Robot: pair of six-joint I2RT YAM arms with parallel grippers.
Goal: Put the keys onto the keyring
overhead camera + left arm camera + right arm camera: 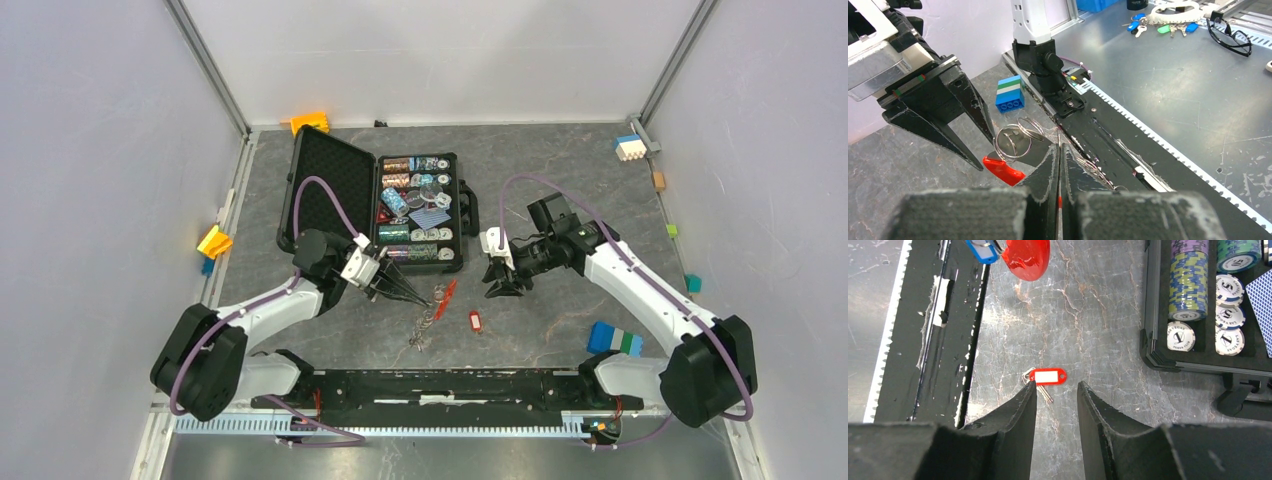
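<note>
The left claw point(1059, 150) is squeezed shut and seems to be holding the keyring point(1013, 140) up off the table point(1088, 315). The loops and red tag point(1003, 171) hang just past its tips, I'd guess so the other arm can reach the ring. The right claw point(1057, 385) hovers with its fingers apart over the red key point(1048, 376), which lies flat on the table just beyond one fingertip, near the case of poker chips point(1148, 340). That looks like lining up to take the keyring from the left claw. I can't see exactly which part of the keyring is nipped, since only a red sliver shows in the seam between the closed fingers. Through the right wrist camera the tag is a blur cut off at the top edge. A blue key point(982, 249) beside it is cropped too, so I can't tell whether it's already threaded on.
</note>
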